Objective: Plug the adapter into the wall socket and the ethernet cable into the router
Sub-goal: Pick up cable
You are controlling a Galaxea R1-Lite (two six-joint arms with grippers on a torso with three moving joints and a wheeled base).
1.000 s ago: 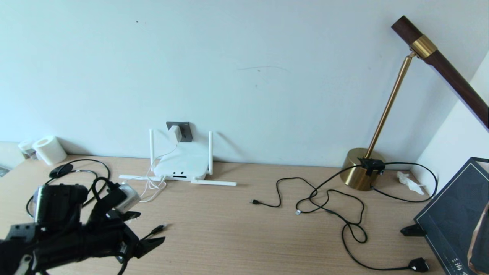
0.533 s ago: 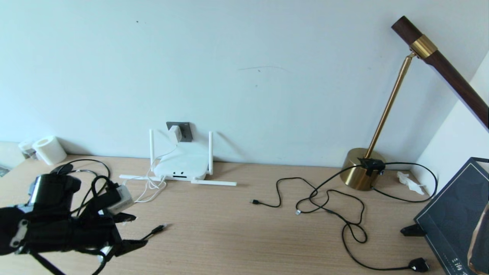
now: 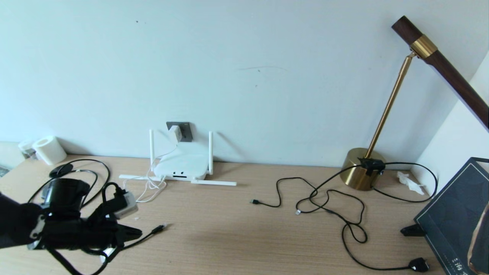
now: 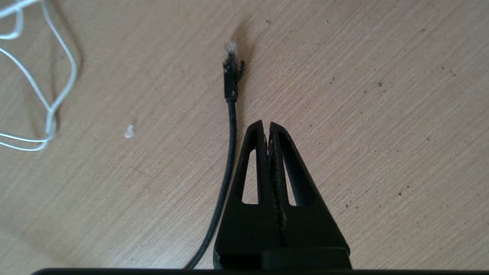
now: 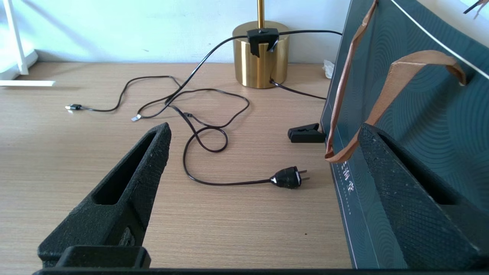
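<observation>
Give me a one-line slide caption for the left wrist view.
Left end effector shut beside the black ethernet cable, empty, its small black plug lying ahead on the light wooden desk.

One router (image 3: 182, 165), four antennas (image 3: 210, 152)

Setting: home or office desk against a plain wall.
Wooden desk (image 3: 237, 229), brass lamp (image 3: 361, 173) at back right corner, router (image 3: 181, 166) under wall socket (image 3: 183, 130), loose cords.

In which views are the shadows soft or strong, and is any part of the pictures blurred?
Head view: soft daylight, faint antenna shadows behind the router. Left wrist view: the ethernet cable plug casts a soft shadow, its clear tip looks blurred. Right wrist view: sharp, glare on the lamp base.
</observation>
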